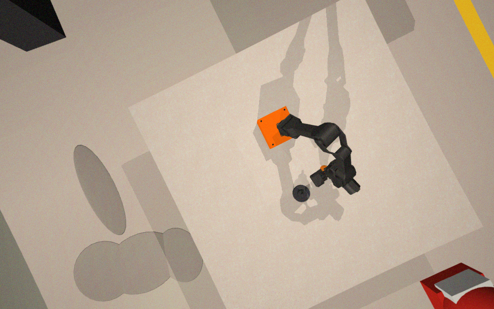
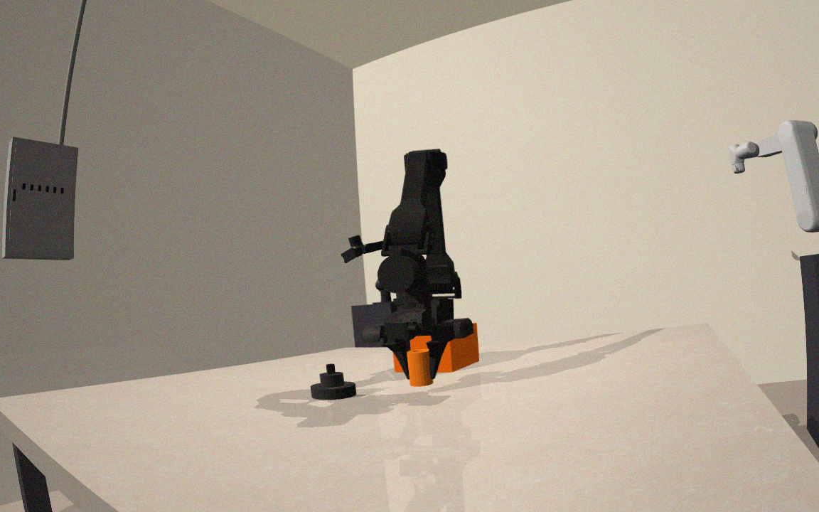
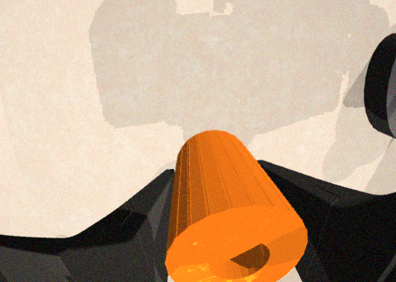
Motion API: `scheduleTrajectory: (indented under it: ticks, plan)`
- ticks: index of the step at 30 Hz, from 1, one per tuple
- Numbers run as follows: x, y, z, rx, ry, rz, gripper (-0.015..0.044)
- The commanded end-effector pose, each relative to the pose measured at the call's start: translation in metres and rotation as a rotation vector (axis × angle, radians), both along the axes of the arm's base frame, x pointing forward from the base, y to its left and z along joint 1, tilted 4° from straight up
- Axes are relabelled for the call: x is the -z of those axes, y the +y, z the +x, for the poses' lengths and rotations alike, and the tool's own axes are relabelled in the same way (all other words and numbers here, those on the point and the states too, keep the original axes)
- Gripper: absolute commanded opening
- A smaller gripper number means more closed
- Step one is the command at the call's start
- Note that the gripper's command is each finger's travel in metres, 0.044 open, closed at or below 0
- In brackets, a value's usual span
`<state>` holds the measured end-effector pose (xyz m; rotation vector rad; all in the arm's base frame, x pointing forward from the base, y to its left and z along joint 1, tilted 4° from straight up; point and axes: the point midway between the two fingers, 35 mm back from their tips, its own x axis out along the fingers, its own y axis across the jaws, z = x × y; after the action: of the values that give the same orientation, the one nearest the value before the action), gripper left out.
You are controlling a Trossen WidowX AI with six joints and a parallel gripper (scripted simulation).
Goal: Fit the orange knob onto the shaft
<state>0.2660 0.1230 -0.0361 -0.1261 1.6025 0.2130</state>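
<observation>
The orange knob [image 1: 323,168] [image 2: 420,369] [image 3: 231,183] is an upright ribbed cylinder. My gripper [image 2: 421,375] [image 3: 214,172] is shut on it, one dark finger on each side. I cannot tell whether its base touches the table or hangs just above it. The dark hole [image 3: 255,257] in its top shows a straight edge on the upper left in the wrist view. The dark round pedestal [image 1: 296,198] [image 2: 333,391] [image 3: 374,88] stands apart, left of the knob in the exterior view, with a thin upright shaft [image 2: 330,368]. The shaft's flat side cannot be made out.
The orange block [image 1: 268,128] [image 2: 464,348] under my arm's base stands behind the knob in the exterior view. The pale table top [image 1: 210,153] [image 2: 209,439] carries arm shadows around the knob and pedestal. A red object [image 1: 433,294] stands beyond the table's lower right corner in the top view.
</observation>
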Motion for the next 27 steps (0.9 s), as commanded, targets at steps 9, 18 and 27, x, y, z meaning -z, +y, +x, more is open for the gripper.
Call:
scheduleTrajectory:
  ticks: [9,18,27]
  plan:
    - [-0.089,0.005,0.014,0.003,-0.034,0.012,0.0000]
    - [-0.122,0.004,0.011,0.003,-0.034,0.012,0.0000]
    - [-0.114,-0.014,0.024,0.003,-0.036,0.009,0.0000]
